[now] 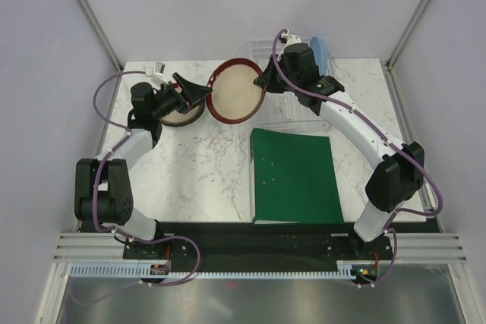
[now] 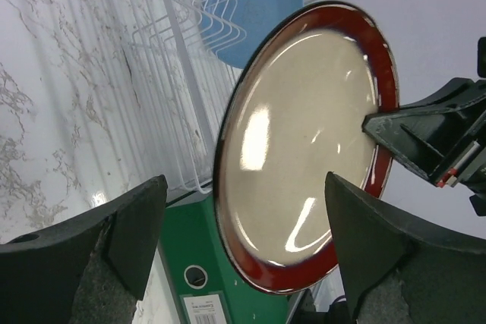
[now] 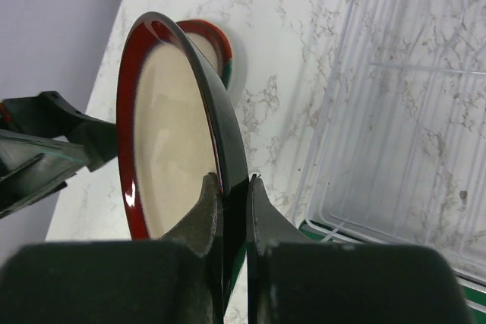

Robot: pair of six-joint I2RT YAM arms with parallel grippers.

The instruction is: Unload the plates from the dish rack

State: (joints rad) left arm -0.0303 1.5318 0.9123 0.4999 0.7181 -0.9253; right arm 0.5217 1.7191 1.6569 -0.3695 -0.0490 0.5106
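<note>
1 plate, the glossy patterned one (image 1: 182, 117), lies flat on the marbled worktop (image 1: 197, 165) left of the clear dish rack (image 3: 402, 111). My right tool (image 3: 234, 184) is clamped on the rim of the dark-red-rimmed, cream-centred plate (image 1: 237, 92), held on edge just left of the rack. My left tool (image 1: 196, 90) hovers beside it, fingers spread. I judge this a handover: the left must close squarely on that slick glazed rim. The round light blue plate (image 2: 258, 5) stands at the rack's far end.

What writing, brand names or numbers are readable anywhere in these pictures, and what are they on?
Nothing here can be read.
White label on the green folder: small print, too blurred to read.
No writing seen on the cream-centred plate, blue plate or dish rack.
</note>
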